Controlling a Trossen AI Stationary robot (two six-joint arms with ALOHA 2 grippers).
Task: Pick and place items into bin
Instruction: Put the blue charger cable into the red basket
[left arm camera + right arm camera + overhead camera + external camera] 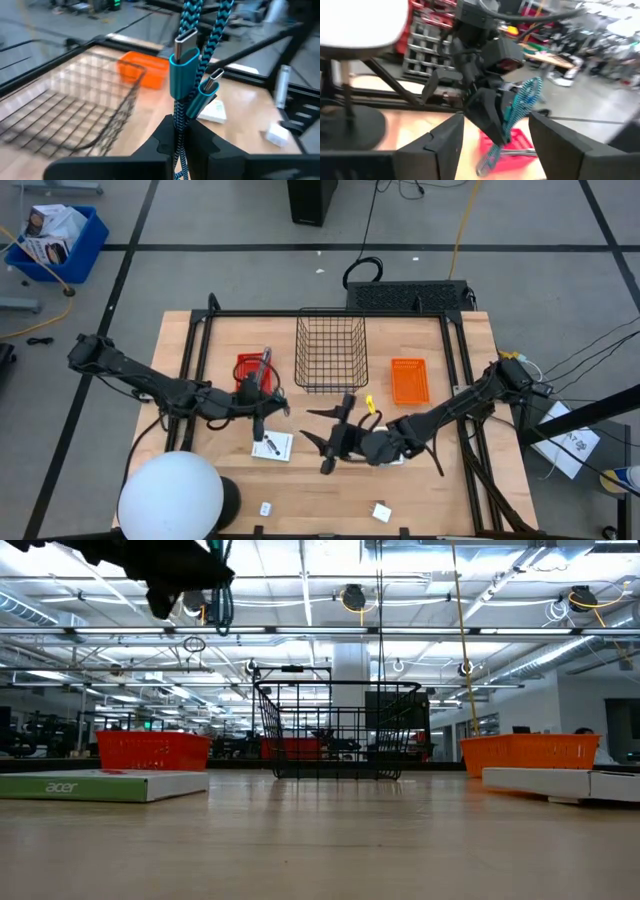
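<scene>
Item: teal braided cable (192,75), looped, plugs uppermost — clamped between the fingers of the left claw (262,402), raised off the worktop (420,490) at about 9 o'clock of centre.

Step in hand, as judged: carry to the red tray at about 10 o'clock. Keep the pinch firm, clear the rim, release only when the dangling loop hangs inside.

Right claw (330,442): fingers spread apart, holding nothing, just beside the left at centre, facing it.

Other items: white card (272,446) below the left claw; two small white blocks (381,512) near 6 o'clock.
</scene>
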